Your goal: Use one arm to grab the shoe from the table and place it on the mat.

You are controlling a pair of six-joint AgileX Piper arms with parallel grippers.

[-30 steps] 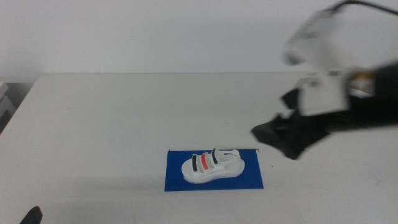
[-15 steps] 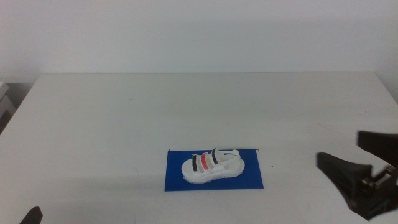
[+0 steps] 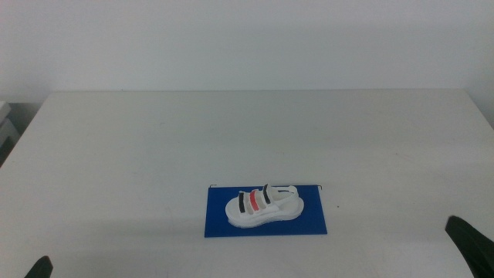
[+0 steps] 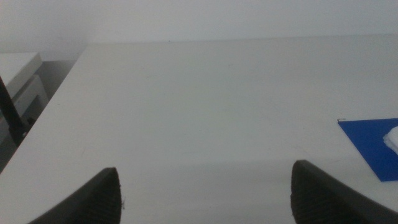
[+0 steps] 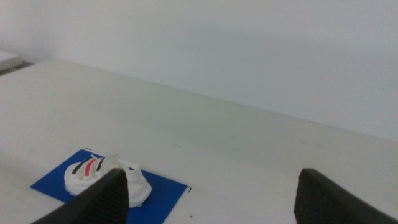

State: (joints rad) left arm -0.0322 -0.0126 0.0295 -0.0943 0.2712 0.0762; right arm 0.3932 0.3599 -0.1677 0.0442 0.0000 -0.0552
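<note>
Shoe [image 3: 264, 208]: we find it on the mat [image 3: 216, 224], placement apparently done. Right gripper [image 5: 211, 199] and left gripper [image 4: 205, 196]: jaws apart, empty, near the table [image 3: 154, 139] edge.

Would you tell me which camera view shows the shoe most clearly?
The middle view: the whole shoe shows from above, lying on the blue mat. The right wrist view shows it partly behind the right gripper's jaw. The left wrist view catches only a white sliver at the picture's edge.
</note>
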